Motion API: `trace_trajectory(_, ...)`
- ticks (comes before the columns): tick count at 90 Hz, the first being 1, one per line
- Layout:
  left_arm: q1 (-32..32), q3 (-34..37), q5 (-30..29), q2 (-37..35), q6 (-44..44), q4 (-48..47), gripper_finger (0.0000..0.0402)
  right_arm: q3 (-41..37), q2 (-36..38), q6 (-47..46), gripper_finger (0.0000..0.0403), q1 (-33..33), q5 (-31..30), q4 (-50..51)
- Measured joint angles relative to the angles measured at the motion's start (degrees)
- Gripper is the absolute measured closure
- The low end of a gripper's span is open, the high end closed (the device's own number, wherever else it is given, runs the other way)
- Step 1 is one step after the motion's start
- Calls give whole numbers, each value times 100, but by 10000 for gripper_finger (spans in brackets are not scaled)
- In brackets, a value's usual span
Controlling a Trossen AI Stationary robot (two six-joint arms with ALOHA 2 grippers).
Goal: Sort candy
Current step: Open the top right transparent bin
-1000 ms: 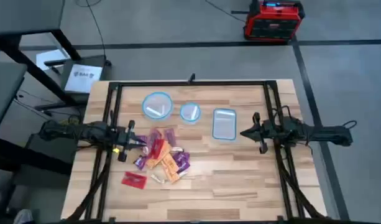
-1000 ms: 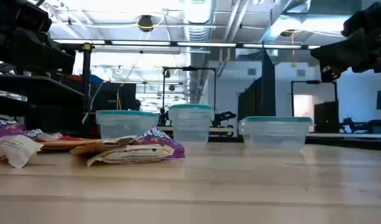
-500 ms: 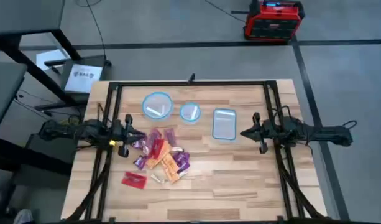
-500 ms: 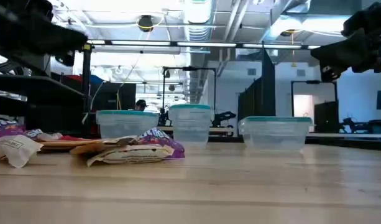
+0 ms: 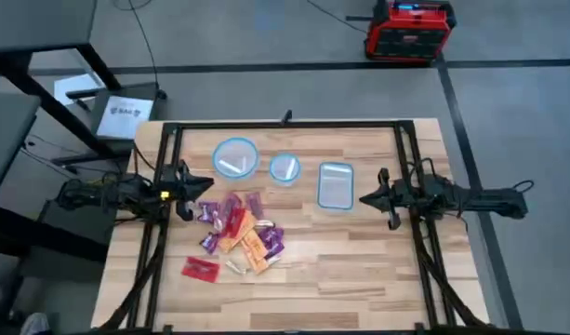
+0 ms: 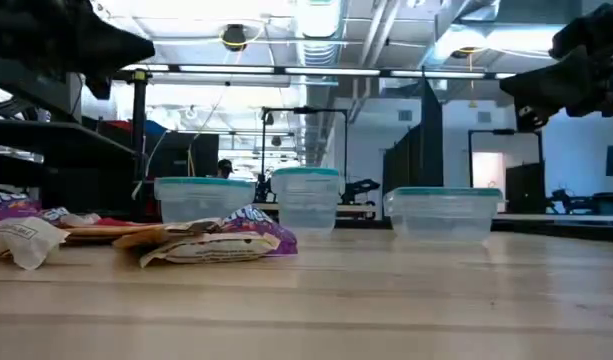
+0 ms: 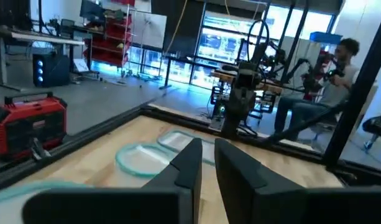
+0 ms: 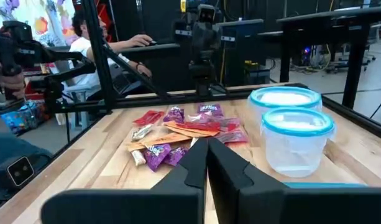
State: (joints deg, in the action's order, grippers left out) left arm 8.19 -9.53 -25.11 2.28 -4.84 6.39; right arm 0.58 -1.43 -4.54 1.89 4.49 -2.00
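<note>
The candy (image 5: 240,233) lies in a loose pile of purple, orange and red packets on the table's left half; it also shows in the right wrist view (image 8: 178,138). One red packet (image 5: 200,269) lies apart toward the near edge. My left gripper (image 5: 208,184) hangs shut above the table, just left of and beyond the pile, holding nothing (image 7: 207,163). My right gripper (image 5: 362,198) waits shut and raised, right of the rectangular container (image 5: 336,184). In the low view the pile's near packets (image 6: 211,243) rest flat on the wood.
Three clear blue-rimmed containers stand in a row beyond the pile: a large round one (image 5: 235,156), a small round one (image 5: 285,168) and the rectangular one. Bare wood lies toward the near edge and the right. People sit in the room beyond the table (image 8: 97,43).
My left gripper has drawn back from over the candy pile toward the table's left and far edges and has risen. The pile lies as before. My right gripper has kept still.
</note>
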Motion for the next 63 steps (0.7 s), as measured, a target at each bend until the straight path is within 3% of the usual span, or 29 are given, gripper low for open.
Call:
trace_trajectory(15, 0, -20, -507, 206, 214, -362, 371, 0, -1, 0, 403, 1, -1, 0)
trace_trajectory(33, -147, -713, -882, 1392, -237, -355, 398, 0, -2, 0, 403, 0, -1, 0)
trace_trajectory(48, -184, -2360, -880, 2992, 105, -705, 400, 0, -1, 0, 403, 0, 0, -1)
trace_trajectory(63, -418, -4518, -819, 5011, 596, -2140, 401, 0, 0, 0, 403, 2, 0, 0)
